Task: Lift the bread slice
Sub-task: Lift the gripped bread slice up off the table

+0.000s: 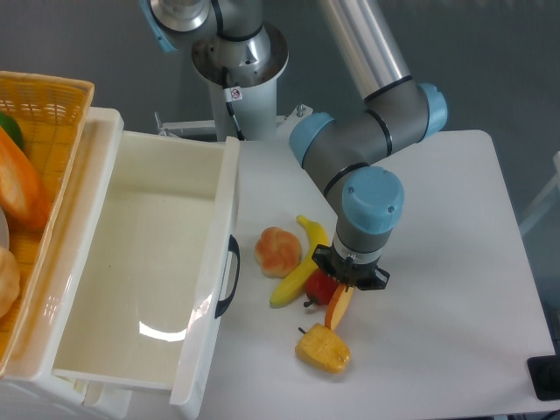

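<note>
The pincer [346, 284] points down over the bread slice [339, 306], which sits tilted on edge on the white surface [437, 262], its top hidden under the fingers. The pincer seems clamped on it, though the wrist blocks the view. A banana [299, 271], bun [278, 250] and yellow chunk [323, 347] lie close by.

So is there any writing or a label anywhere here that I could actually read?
Small round sticker with a red mark on the robot's white base column: too small and blurred to read.
No readable words, brand names or numbers anywhere else: none on the arm, the white drawer, the basket or the toy food.
</note>
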You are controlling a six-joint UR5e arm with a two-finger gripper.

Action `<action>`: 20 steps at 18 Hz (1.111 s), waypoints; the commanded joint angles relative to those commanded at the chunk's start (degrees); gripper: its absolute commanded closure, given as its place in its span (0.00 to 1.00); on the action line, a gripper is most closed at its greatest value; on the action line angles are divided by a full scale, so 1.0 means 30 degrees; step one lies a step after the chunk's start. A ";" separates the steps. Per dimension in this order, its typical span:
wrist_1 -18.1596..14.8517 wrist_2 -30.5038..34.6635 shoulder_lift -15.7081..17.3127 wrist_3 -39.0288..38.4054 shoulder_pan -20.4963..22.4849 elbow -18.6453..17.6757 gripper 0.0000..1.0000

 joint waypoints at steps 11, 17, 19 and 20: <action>-0.2808 -0.1289 0.2577 0.3946 -0.0058 0.0354 1.00; -0.4362 -0.1173 0.3254 0.6324 0.0000 0.0294 1.00; -0.4920 -0.1056 0.3575 0.6737 0.0059 0.0294 1.00; -0.4980 -0.0968 0.3605 0.6767 0.0088 0.0294 1.00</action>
